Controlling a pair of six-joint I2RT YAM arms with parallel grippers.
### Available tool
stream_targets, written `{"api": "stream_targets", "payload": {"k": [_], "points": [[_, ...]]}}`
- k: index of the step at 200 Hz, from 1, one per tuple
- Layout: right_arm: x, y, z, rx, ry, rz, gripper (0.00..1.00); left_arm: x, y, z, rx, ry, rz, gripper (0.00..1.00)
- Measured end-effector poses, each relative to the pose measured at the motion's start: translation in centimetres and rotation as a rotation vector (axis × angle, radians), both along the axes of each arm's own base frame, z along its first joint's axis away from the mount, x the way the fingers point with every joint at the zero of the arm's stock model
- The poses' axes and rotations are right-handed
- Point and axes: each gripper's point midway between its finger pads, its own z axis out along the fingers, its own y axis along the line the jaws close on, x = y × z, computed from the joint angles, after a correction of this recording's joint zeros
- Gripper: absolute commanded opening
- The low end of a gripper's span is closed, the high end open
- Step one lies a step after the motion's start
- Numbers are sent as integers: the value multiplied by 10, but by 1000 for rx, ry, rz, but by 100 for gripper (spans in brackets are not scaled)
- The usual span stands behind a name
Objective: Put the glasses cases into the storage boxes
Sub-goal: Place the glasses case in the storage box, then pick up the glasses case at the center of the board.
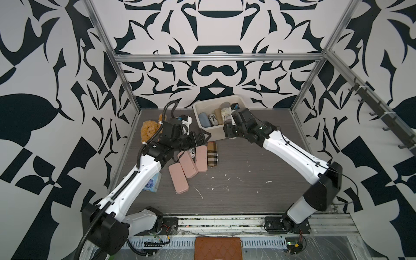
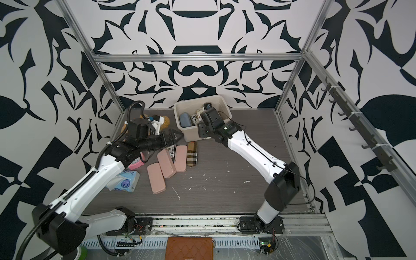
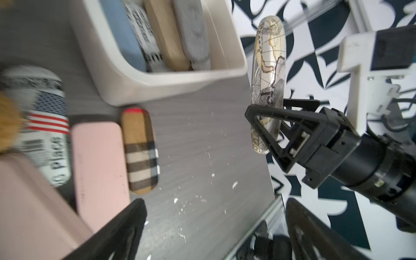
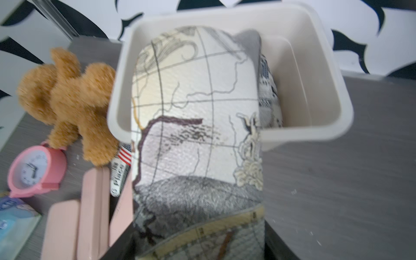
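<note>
Snugly in right end effector (image 3: pixel 266 109) — case (image 3: pixel 269 56)

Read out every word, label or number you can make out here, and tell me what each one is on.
"G Place": flag-print glasses case on the table; its other print is blurred.
Newspaper-print glasses case in the cream tub: print too blurred to read.
Tissue packet: label too small to read.
Pink clock: dial numbers blurred.
Brown wallet: stamp too small to read.
</note>
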Motion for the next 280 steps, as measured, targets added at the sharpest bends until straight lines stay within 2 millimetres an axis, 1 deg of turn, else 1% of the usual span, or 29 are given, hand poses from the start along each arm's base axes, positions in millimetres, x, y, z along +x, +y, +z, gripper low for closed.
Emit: {"api": "stream_targets", "payload": {"k": [8, 17, 30, 38, 46, 59, 66, 67, 72, 76, 92, 98, 103, 114, 131, 157, 179, 199, 213, 222, 235, 246, 257, 260, 262, 271, 280], "points": [[18, 16, 8, 28, -15, 17, 60, 1, 15, 7, 1, -39, 62, 99], [39, 31, 13, 56, -26, 32, 59, 1, 26, 10, 0, -69, 112, 99], [70, 50, 9, 87, -26, 48, 59, -1, 36, 9, 4, -93, 159, 99], [89, 59, 1, 97, -23, 50, 59, -1, 39, 6, 10, -95, 176, 99], [105, 67, -14, 99, -9, 52, 59, 0, 42, 3, 18, -92, 190, 99], [124, 78, -45, 93, 32, 59, 59, 2, 44, 1, 28, -88, 203, 99], [131, 81, -61, 87, 54, 59, 60, 3, 44, -1, 32, -86, 208, 99], [133, 81, -66, 84, 61, 58, 60, 3, 44, -1, 32, -86, 208, 99], [137, 82, -76, 79, 75, 56, 62, 4, 44, -1, 33, -85, 208, 99], [140, 82, -88, 71, 92, 54, 63, 4, 44, -2, 34, -83, 208, 99], [141, 81, -126, 42, 158, 51, 69, 4, 43, -2, 33, -81, 205, 99], [140, 81, -136, 34, 175, 49, 71, 4, 43, -2, 32, -79, 202, 99], [141, 81, -140, 34, 182, 45, 73, 4, 42, -2, 32, -79, 200, 99], [141, 82, -140, 43, 183, 46, 77, 3, 42, -2, 30, -78, 196, 99], [137, 81, -133, 43, 182, 50, 83, 3, 41, -2, 27, -78, 190, 99], [130, 81, -109, 49, 154, 61, 88, 2, 40, -2, 25, -77, 186, 99], [124, 79, -73, 59, 96, 69, 89, 2, 39, -2, 23, -76, 180, 99], [112, 73, -32, 59, 33, 70, 89, 2, 39, -2, 22, -76, 180, 99], [98, 67, -3, 54, -11, 67, 88, 1, 39, -2, 21, -75, 177, 99], [86, 63, 15, 56, -40, 69, 87, 1, 38, -2, 20, -74, 174, 99], [64, 57, 30, 56, -66, 72, 84, 1, 37, -2, 18, -72, 168, 99], [40, 52, 31, 54, -66, 80, 83, 1, 36, -3, 17, -67, 164, 99], [14, 46, 21, 52, -62, 76, 83, 1, 35, -4, 17, -61, 157, 99], [5, 44, 15, 50, -51, 74, 83, 1, 34, -5, 16, -60, 155, 99], [1, 43, 13, 50, -51, 74, 83, 1, 34, -5, 16, -60, 154, 99], [-20, 37, -8, 41, -20, 69, 83, 2, 33, -5, 15, -56, 150, 99], [-43, 33, -35, 29, 28, 69, 84, 2, 33, -6, 17, -55, 151, 99]]}}
